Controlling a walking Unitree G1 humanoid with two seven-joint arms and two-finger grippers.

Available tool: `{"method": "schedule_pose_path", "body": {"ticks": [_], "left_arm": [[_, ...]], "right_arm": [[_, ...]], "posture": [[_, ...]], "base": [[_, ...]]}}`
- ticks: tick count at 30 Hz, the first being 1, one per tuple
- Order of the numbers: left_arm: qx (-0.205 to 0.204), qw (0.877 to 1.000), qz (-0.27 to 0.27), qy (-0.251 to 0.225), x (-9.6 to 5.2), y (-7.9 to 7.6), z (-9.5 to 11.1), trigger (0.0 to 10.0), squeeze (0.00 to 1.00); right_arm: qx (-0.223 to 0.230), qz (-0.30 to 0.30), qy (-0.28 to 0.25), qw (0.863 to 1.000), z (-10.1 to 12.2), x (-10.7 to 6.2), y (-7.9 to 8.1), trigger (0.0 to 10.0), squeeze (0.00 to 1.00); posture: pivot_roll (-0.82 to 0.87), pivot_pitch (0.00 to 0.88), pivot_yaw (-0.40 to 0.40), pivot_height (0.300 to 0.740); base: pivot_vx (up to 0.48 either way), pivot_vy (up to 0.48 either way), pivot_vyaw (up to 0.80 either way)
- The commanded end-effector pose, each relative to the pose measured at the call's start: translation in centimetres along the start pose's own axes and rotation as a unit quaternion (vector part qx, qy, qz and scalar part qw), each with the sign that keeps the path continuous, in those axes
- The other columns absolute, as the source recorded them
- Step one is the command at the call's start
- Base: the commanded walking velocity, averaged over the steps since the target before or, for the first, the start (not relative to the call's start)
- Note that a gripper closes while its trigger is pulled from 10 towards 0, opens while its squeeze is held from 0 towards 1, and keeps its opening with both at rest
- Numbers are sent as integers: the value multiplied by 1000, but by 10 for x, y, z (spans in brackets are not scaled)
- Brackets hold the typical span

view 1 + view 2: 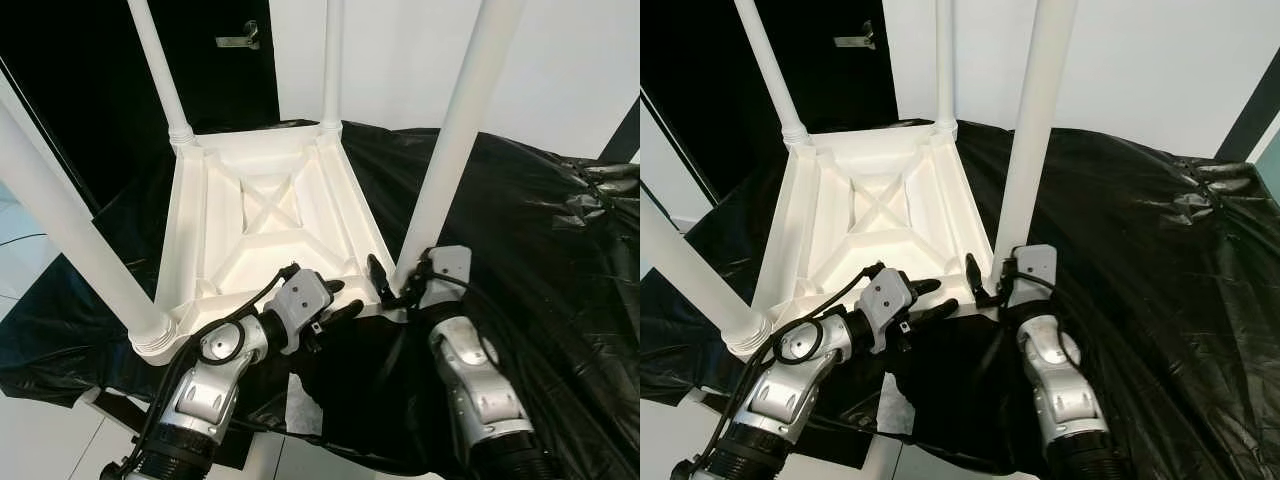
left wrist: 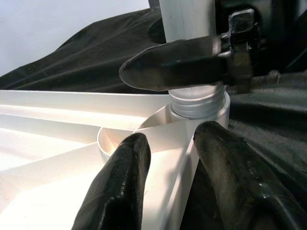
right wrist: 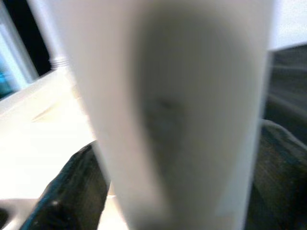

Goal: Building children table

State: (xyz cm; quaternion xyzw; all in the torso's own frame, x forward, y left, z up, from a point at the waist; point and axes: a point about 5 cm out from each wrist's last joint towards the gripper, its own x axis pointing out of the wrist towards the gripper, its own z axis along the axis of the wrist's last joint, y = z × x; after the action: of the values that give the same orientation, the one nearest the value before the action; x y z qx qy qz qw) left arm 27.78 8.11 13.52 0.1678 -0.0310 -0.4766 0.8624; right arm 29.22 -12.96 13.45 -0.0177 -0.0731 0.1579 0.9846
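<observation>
**Upturned white table, both end effectors at its near right leg**

The white children's table [image 1: 265, 215] lies upside down on a bench draped in black plastic sheeting [image 1: 520, 230], its ribbed underside facing up and four white legs standing upward from the corners. The near right leg [image 1: 455, 130] sits in its corner socket, threads showing just above the collar in the left wrist view. The right end effector [image 1: 392, 283] is clenched around the base of this leg, one black finger [image 2: 175, 64] lying across it. The left end effector [image 1: 335, 300] rests at the tabletop's near edge just beside that same corner, its fingers [image 2: 120, 191] spread apart astride a rib of the frame, gripping nothing.
</observation>
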Motion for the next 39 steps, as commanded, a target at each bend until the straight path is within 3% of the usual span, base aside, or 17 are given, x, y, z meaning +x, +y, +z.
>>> {"method": "schedule_pose_path", "body": {"ticks": [1,2,9,15,16,17,24,29,30,36,39], "left_arm": [[-4,1000,7,-3,2,-2,-1,10000,0],[-5,1000,7,-3,2,-2,-1,10000,0],[-7,1000,9,-4,1,-3,0,10000,0],[-8,1000,10,-6,0,-3,0,10000,0],[-9,1000,10,-6,0,-3,0,10000,0],[-9,1000,10,-6,1,-4,1,10000,0],[-11,1000,9,-9,2,-5,2,10000,0],[-11,1000,11,-9,3,-5,1,10000,0],[-11,1000,11,-10,3,-5,1,10000,0],[-13,1000,15,-11,4,-4,2,10000,0],[-14,1000,16,-11,3,-3,2,10000,0]], "right_arm": [[7,44,11,999,-1,-5,-10,10000,1000],[14,73,18,997,-1,-5,-16,10000,0],[-13,177,35,984,3,7,-31,10000,0],[-33,215,49,975,2,13,-32,10000,0],[-33,229,55,971,1,15,-32,3765,0],[-34,244,61,967,0,15,-31,0,0],[-28,270,73,960,-4,14,-30,0,0],[-16,241,77,967,-7,13,-33,0,0],[-16,217,77,973,-7,13,-34,10000,0],[-42,119,85,988,-12,10,-36,10000,0],[-33,86,93,991,-16,8,-33,10000,0]], "posture": [[-19,0,-17,740],[-20,0,-17,740],[-13,0,-19,740],[-11,0,-19,740],[-8,0,-21,740],[-8,0,-22,740],[-9,0,-25,740],[-11,0,-31,740],[-13,0,-33,740],[-17,0,-24,740],[-21,0,-16,740]], "base": [[0,0,0],[0,0,0],[0,0,0],[0,0,0],[0,0,0],[0,0,0],[0,0,0],[0,0,0],[0,0,0],[0,0,0],[0,0,0]]}}
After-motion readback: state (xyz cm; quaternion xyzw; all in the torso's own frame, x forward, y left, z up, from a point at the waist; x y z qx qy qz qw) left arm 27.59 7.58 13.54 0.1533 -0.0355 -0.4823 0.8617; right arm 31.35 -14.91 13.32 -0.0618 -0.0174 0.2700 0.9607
